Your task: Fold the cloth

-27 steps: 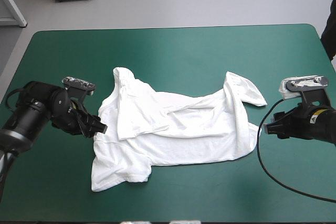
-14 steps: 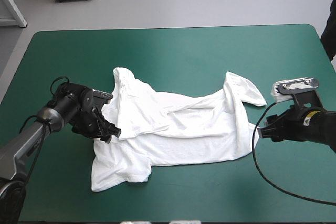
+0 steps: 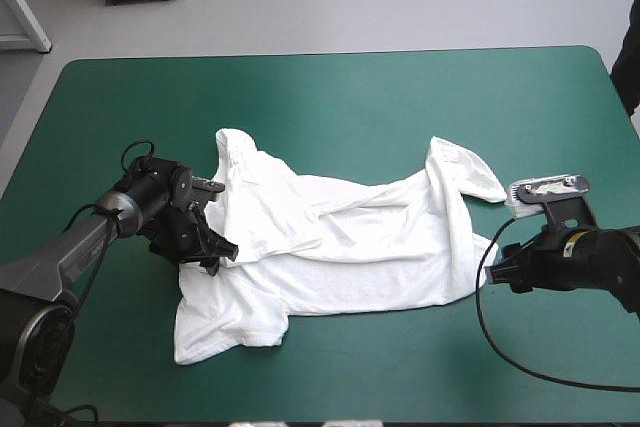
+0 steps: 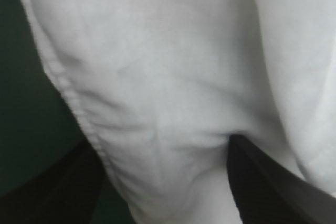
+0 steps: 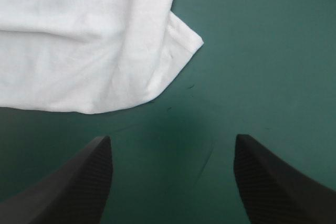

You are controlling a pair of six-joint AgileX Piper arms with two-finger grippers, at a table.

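Gently take the T-shirt (image 3: 340,237), rumpled with teal-green worktop (image 3: 350,97) showing all round it and likely light, limp, sag-prone, by its hemmed edges, with left hand (image 3: 222,247) spread astride one side edge and right hand (image 3: 492,273) spread just short of the opposite one.

We can read no text, label, brand, number or sign in any view: the white T-shirt (image 3: 340,247) shows plain cloth, and the teal-green cover (image 3: 330,97) bears no legible marking.
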